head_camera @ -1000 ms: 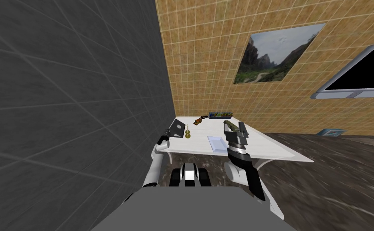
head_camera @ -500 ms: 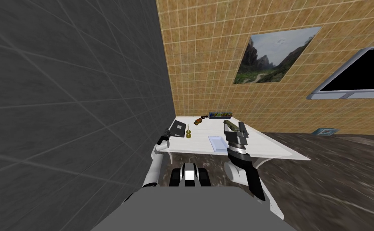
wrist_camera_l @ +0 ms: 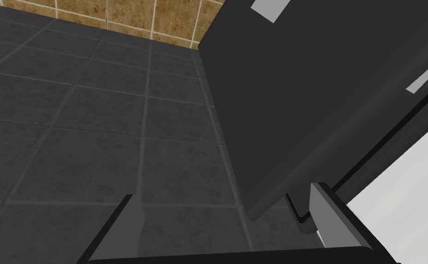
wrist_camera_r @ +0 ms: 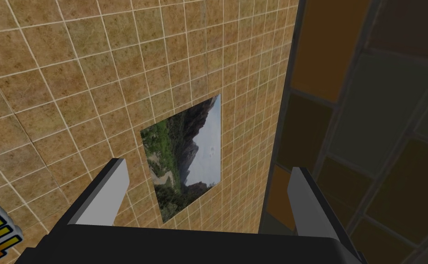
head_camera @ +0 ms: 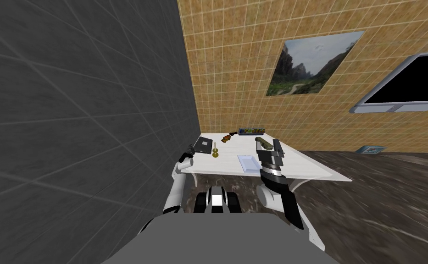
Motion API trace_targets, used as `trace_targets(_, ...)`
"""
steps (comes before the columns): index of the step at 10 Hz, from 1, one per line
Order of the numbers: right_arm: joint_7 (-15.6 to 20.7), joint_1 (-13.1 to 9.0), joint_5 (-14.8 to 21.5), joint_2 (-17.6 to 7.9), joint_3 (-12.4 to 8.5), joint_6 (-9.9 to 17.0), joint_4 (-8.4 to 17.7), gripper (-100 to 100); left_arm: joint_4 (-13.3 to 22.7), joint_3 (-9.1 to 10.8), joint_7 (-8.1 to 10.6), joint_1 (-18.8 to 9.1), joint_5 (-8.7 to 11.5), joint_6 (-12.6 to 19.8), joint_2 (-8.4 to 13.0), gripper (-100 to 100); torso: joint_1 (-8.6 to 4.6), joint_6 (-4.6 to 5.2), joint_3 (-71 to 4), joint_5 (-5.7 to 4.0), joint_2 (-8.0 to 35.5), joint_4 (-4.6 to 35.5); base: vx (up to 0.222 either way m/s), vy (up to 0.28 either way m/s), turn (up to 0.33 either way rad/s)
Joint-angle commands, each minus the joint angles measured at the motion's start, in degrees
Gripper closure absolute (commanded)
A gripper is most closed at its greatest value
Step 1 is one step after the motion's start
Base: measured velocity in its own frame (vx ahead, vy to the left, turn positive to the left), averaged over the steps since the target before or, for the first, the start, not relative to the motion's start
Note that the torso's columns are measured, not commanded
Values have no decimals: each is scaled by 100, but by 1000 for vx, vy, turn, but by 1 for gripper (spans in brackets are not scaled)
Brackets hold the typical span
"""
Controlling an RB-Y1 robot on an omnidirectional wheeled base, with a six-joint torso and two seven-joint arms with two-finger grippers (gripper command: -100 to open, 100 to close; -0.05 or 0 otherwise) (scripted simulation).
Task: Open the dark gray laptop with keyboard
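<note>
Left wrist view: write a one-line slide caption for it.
Left gripper, fingers open, frames a corner of the dark gray laptop on the white table.

Laptop (wrist_camera_l: 327,91): on the table's (head_camera: 300,167) far-left corner, beside the wall, just ahead of my left gripper (wrist_camera_l: 225,197); its near corner lies between my fingers (wrist_camera_l: 323,211), close to one.
Candlestick (head_camera: 215,152): on the table, just right of the laptop and of my left gripper.
Toy car (head_camera: 227,138): behind the candlestick, farther from my left gripper.
Box (head_camera: 252,131): at the table's back edge, well ahead of both grippers.
Tray (head_camera: 247,163): at the near edge, just left of my right gripper (head_camera: 268,145).
</note>
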Motion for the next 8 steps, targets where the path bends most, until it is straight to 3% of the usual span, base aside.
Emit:
trace_targets(1, 0, 0, 0, 0, 0, 0, 0, 0, -248, 40, 18, -78, -17, 309, 21, -100, -1, 0, 0, -1, 0, 0, -14, -5, -4)
trace_targets(2, 0, 0, 0, 0, 0, 0, 0, 0, -171, 34, 13, -61, -17, 225, 14, -100, -3, 0, 0, -2, 0, 1, 0, 0, 0)
trace_targets(3, 0, 0, 0, 0, 0, 0, 0, 0, -182, 37, 14, -65, -19, 255, 15, 0, -1, 0, -2, 1, -5, -4, 0, 0, 0)
trace_targets(8, 0, 0, 0, 0, 0, 0, 0, 0, -177, 37, 14, -60, -19, 256, 14, 0, 2, 0, -5, 3, -9, -8, 0, 0, 0)
